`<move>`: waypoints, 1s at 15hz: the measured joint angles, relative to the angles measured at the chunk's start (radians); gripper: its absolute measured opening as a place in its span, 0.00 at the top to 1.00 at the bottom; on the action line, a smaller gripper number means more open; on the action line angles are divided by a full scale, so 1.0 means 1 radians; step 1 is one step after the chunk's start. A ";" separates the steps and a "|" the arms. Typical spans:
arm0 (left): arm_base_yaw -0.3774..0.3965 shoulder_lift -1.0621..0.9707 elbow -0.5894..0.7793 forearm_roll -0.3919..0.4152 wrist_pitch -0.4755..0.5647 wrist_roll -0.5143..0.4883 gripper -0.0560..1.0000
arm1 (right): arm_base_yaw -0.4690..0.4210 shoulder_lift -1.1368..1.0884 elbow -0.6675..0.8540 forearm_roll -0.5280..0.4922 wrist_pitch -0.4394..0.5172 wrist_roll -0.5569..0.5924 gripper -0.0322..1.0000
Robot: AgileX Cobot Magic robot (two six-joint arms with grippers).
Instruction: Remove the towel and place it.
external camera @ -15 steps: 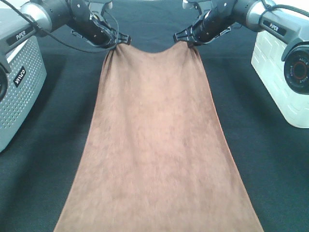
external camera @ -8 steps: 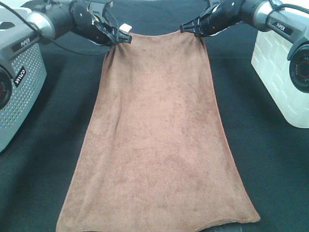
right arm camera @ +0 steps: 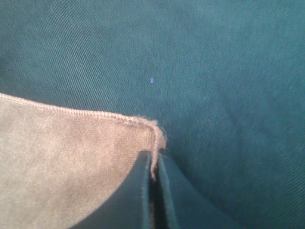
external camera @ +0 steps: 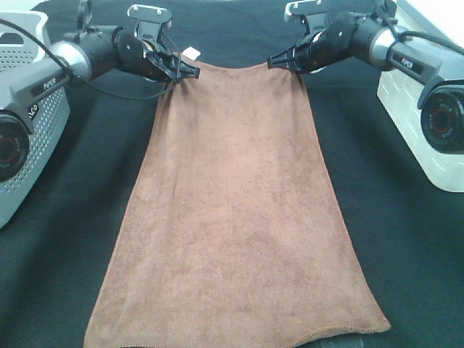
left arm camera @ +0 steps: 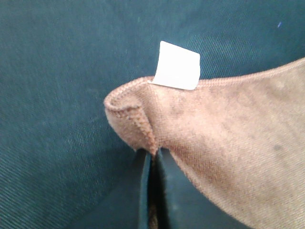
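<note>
Lying near edge: the towel spread flat on the black tabletop, its free hem at the near edge, long axis running near to far.
Middle: brown cloth narrowed toward the far end; bare black cloth stood open on both sides.
Side limits: a grey basket at the left edge, a white bin at the right edge.
Far corners: left gripper had its jaws pinched tight on the towel's far-left corner beside the white tag; right gripper clamped the far-right corner likewise.
Relation: both arms equally near; the towel trailed nearward from the jaws.
</note>
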 joint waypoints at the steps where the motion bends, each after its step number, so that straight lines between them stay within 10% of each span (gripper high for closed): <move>1: 0.000 0.009 0.000 -0.002 -0.013 0.000 0.95 | 0.000 0.010 0.000 0.000 -0.006 0.000 0.96; 7: 0.000 0.030 0.000 -0.011 -0.081 0.001 0.88 | -0.009 0.038 0.000 0.049 -0.036 -0.001 0.91; 15: 0.000 0.030 0.000 -0.030 -0.104 0.001 0.47 | -0.029 0.044 0.000 0.064 -0.060 0.012 0.39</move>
